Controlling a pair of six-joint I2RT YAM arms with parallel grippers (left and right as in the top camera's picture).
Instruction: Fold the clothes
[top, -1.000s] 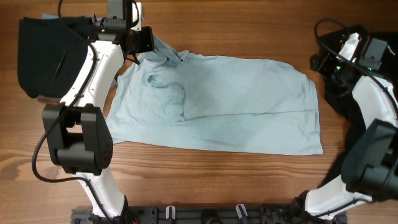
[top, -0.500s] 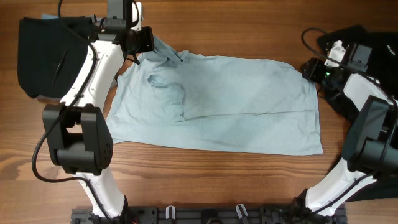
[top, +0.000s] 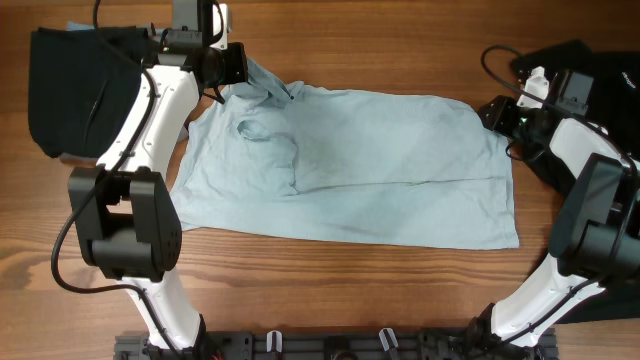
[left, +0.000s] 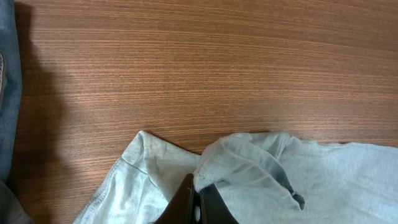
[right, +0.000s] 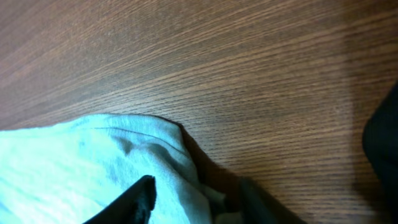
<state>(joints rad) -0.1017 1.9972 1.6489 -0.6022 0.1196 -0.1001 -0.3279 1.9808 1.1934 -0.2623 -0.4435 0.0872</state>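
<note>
The clothes here are chiefly a pale light-blue T-shirt (top: 380, 170), spread flat across the middle of the wooden table. My left gripper (top: 218, 92) is at its upper left corner and is shut on a raised fold of the fabric (left: 249, 168); the dark fingertips (left: 186, 198) pinch it at the bottom of the left wrist view. My right gripper (top: 492, 113) is at the shirt's upper right corner. Its fingers (right: 144, 190) stand apart with the shirt's corner (right: 174, 162) lying between them, not pinched.
A black garment (top: 65, 90) lies at the far left corner over something blue (left: 7, 93). More black cloth (top: 545, 165) lies under the right arm at the right edge, also seen as black cloth (right: 382, 143). Bare wood (top: 350, 40) runs behind the shirt.
My right gripper has moved left onto the shirt's upper right corner and its fingers have narrowed. The left arm and its grip are unchanged.
</note>
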